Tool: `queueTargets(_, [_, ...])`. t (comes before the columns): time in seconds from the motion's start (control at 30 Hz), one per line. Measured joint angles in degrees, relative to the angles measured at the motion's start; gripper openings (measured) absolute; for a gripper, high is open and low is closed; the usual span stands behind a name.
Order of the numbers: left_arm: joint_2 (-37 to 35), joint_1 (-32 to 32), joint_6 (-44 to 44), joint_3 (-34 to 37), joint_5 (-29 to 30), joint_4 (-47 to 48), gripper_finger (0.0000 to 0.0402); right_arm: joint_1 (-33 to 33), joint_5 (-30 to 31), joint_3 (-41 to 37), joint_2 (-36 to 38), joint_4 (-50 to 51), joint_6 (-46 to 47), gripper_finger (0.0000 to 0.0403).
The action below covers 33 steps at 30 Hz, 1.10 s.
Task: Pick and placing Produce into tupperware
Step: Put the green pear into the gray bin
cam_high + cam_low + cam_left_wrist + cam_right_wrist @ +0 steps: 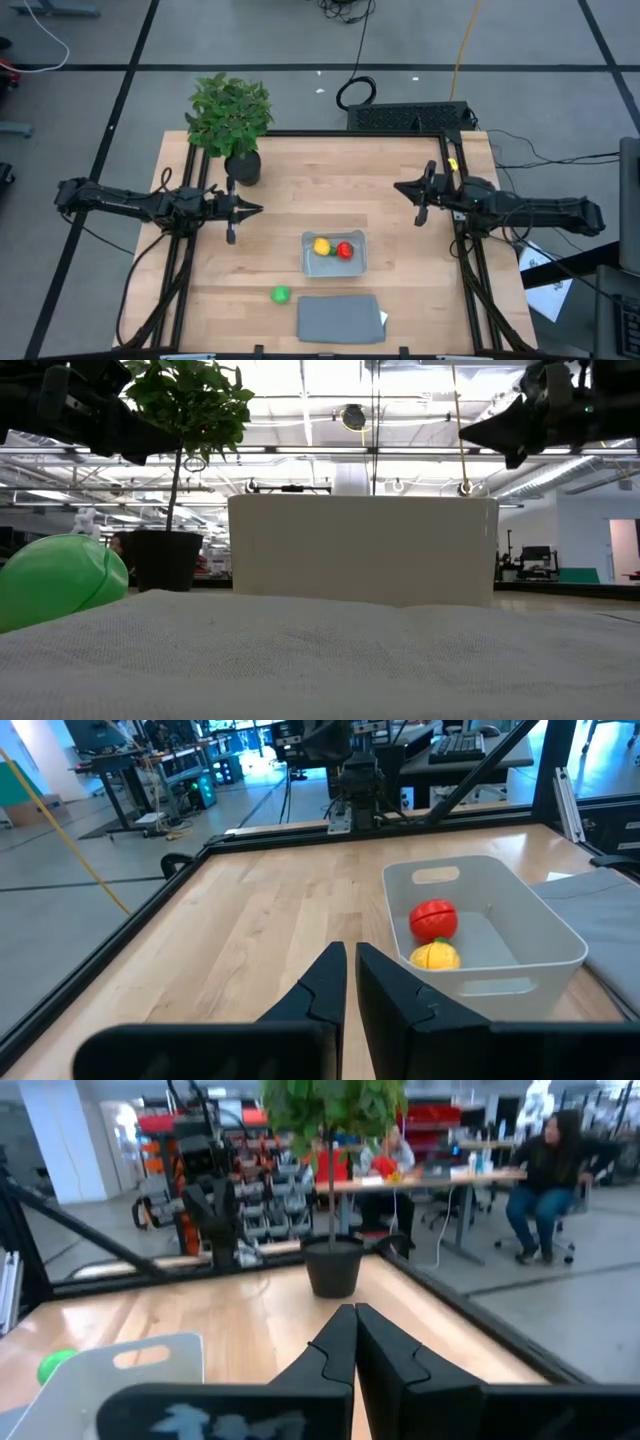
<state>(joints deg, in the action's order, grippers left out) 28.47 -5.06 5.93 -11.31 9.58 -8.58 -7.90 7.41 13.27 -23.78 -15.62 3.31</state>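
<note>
The light grey-blue tupperware (335,262) sits at the table's middle, toward the near edge, and holds the yellow piece (321,245) and the round red piece (345,250), also seen in the left wrist view as red piece (434,917) and yellow piece (434,956). The round green piece (280,294) lies on the table left of the cloth, large in the low view (55,578). My left gripper (258,210) hovers left of the tupperware, shut and empty. My right gripper (399,187) hovers at the far right, shut and empty.
A leafy potted plant (232,120) stands at the far left corner of the table. The flat grey cloth (340,318) lies at the near edge, just in front of the tupperware. Bare wood lies between the two grippers.
</note>
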Motion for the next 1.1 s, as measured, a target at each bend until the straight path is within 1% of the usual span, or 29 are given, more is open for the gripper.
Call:
queueTargets(0.17, [0.02,0.0,1.15,0.0,0.02,0.01,0.0031,0.0,0.01,-3.42,0.12,-7.81,-2.48,0.0])
queueTargets(0.37, [-0.01,-0.02,1.42,0.0,0.05,0.01,0.0031,0.0,-0.01,-7.26,0.12,-11.92,-2.45,0.0])
queueTargets(0.87, [-0.01,-0.02,2.67,0.0,-0.39,0.03,0.0031,0.07,-0.19,-7.44,0.12,-11.72,-2.47,0.0])
queueTargets(1.1, [0.02,-0.02,0.76,0.0,-0.57,0.13,0.0031,0.07,-0.21,-7.46,0.12,-10.59,-2.48,0.0])
